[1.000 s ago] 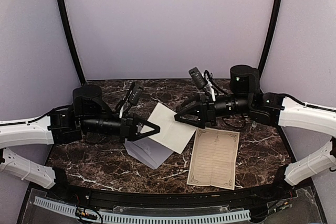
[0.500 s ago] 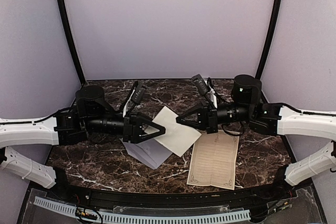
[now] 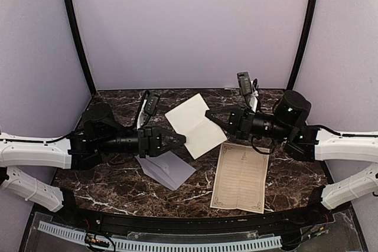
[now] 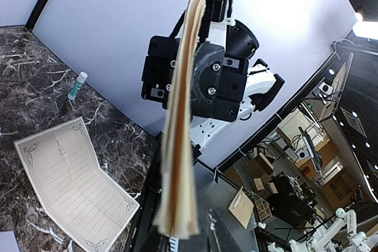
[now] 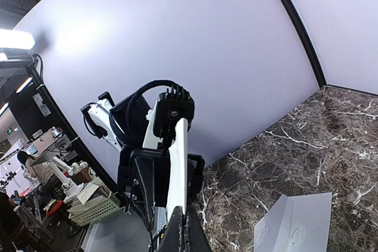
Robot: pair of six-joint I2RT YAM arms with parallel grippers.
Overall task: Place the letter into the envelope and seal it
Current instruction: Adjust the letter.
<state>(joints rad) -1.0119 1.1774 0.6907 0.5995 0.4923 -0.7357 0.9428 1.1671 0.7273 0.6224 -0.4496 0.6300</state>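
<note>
Top external view: right pincer clamps the folded letter aloft; left pincer touches its edge, grip unclear. Below lie the envelope and 1 flat sheet.

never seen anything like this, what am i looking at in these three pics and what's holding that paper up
Two robot arms, a left arm and a right arm, are bolted to a marble table, each ending in a two-finger gripper. The wide picture comes from a camera above and behind them; the other two come from cameras on the wrists. On the table lie a grey envelope and a flat sheet with a border. The right gripper pinches a folded sheet in the air; the left gripper meets its other edge, grip unclear.
</note>
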